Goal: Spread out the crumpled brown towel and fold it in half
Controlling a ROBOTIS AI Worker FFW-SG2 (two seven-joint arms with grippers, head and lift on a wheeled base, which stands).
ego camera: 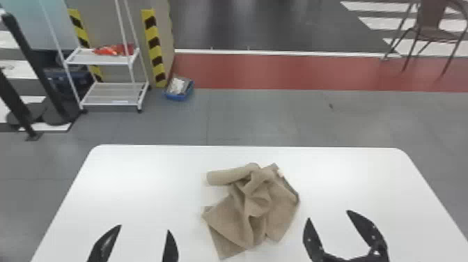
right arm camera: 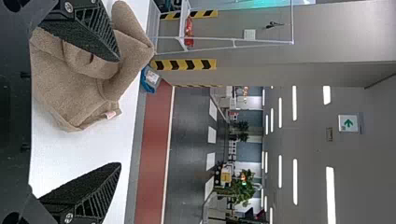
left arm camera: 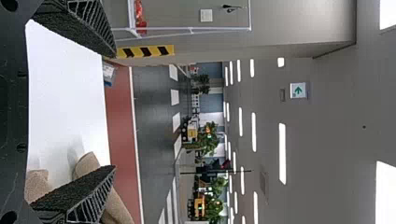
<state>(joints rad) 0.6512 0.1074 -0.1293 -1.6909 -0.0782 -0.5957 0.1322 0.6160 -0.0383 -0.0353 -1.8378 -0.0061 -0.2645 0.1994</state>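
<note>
- Across the middle of the white table [ego camera: 139, 195], between its left and right edges, lies the brown towel [ego camera: 278, 205], crumpled and clear of both claws.
- Its folds bunch up at the centre; a thick roll [ego camera: 223, 177] of cloth points toward the table's left edge on the far side, and a flatter corner [ego camera: 224, 245] spreads out at the near left.
- A small pale tag [ego camera: 280, 173] sits on the towel's far right border.
- To the left of the towel, the left claw [ego camera: 144, 228] is wide, its two black fingers well apart with only air between them.
- To the right of the towel, the right claw [ego camera: 328, 215] is also wide and empty, nearer the towel than the left one.
- Past the table's far left corner stands a white rack [ego camera: 99, 62] with something red [ego camera: 115, 49] on a shelf, and beside it a blue bin [ego camera: 179, 96] rests on the floor.
- Well beyond the far right corner is a brown chair [ego camera: 430, 33].
</note>
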